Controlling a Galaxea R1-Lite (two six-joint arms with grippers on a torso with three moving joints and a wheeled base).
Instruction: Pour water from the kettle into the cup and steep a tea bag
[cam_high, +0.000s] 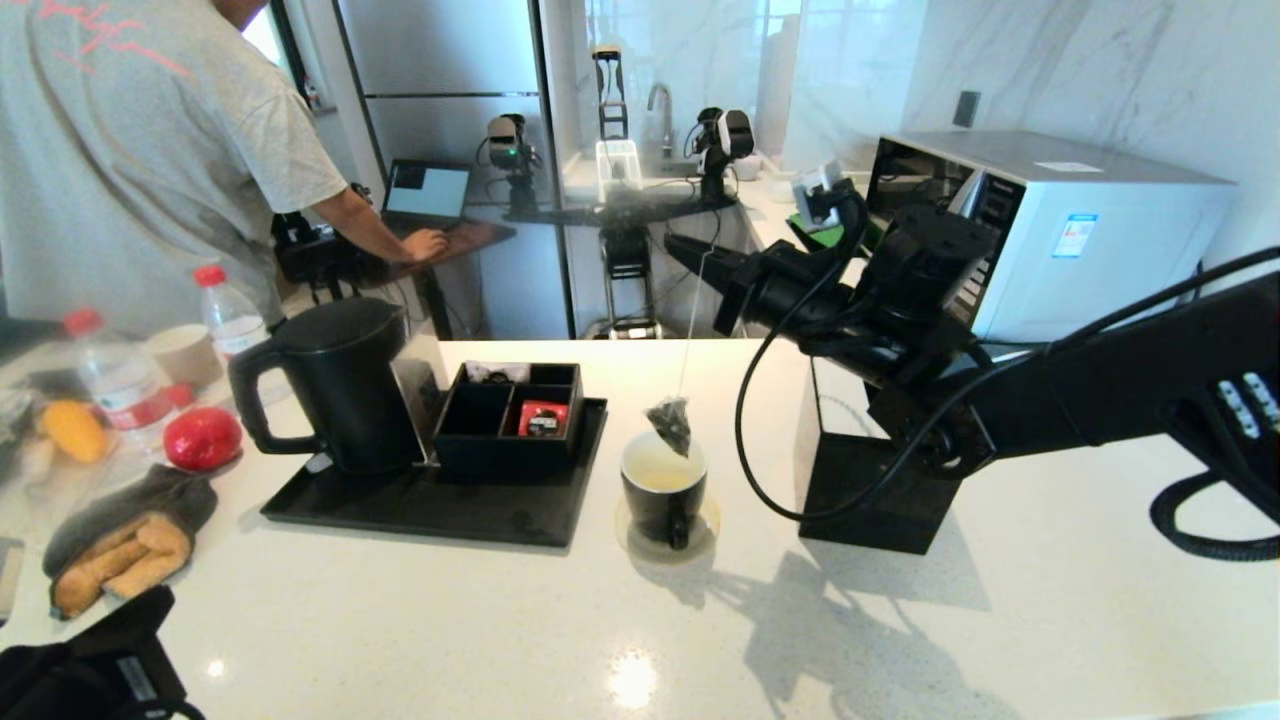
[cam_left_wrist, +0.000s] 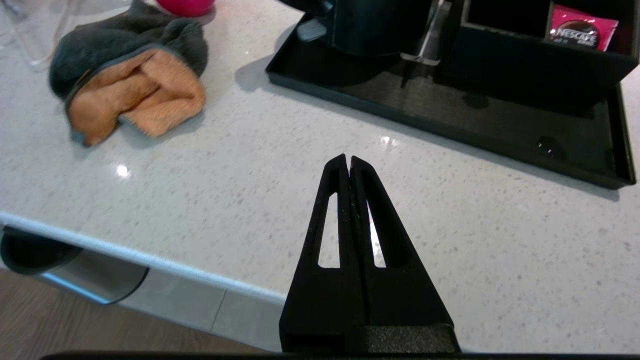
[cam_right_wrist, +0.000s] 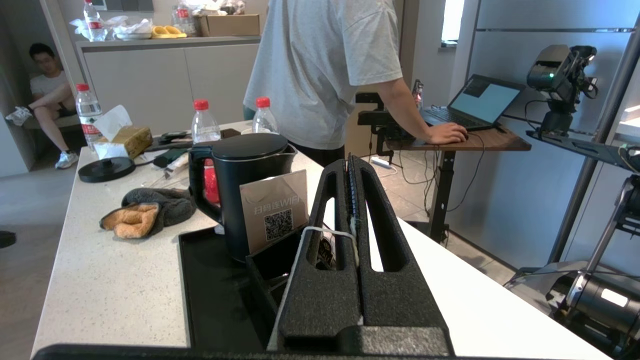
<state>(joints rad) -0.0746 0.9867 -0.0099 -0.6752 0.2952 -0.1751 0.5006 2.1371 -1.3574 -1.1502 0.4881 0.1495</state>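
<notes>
The black cup (cam_high: 663, 495) stands on a round coaster right of the tray, with pale yellowish water (cam_high: 655, 472) inside. The tea bag (cam_high: 671, 422) hangs at the cup's mouth, its lower tip about level with the rim. Its thin string (cam_high: 690, 320) runs straight up to my right gripper (cam_high: 682, 246), which is shut on it high above the cup. In the right wrist view the string (cam_right_wrist: 325, 230) loops over one finger of that right gripper (cam_right_wrist: 350, 161). The black kettle (cam_high: 335, 385) stands upright on the tray's left end. My left gripper (cam_left_wrist: 348, 159) is shut and empty, over the counter's near left edge.
A black tray (cam_high: 420, 510) holds a divided box (cam_high: 500, 440) with a red packet (cam_high: 542, 418). A black block (cam_high: 870, 490) stands right of the cup, below my right arm. A grey-orange towel (cam_high: 120, 540), a red fruit (cam_high: 203, 438) and bottles (cam_high: 230, 310) lie at the left; a person (cam_high: 130, 150) stands behind.
</notes>
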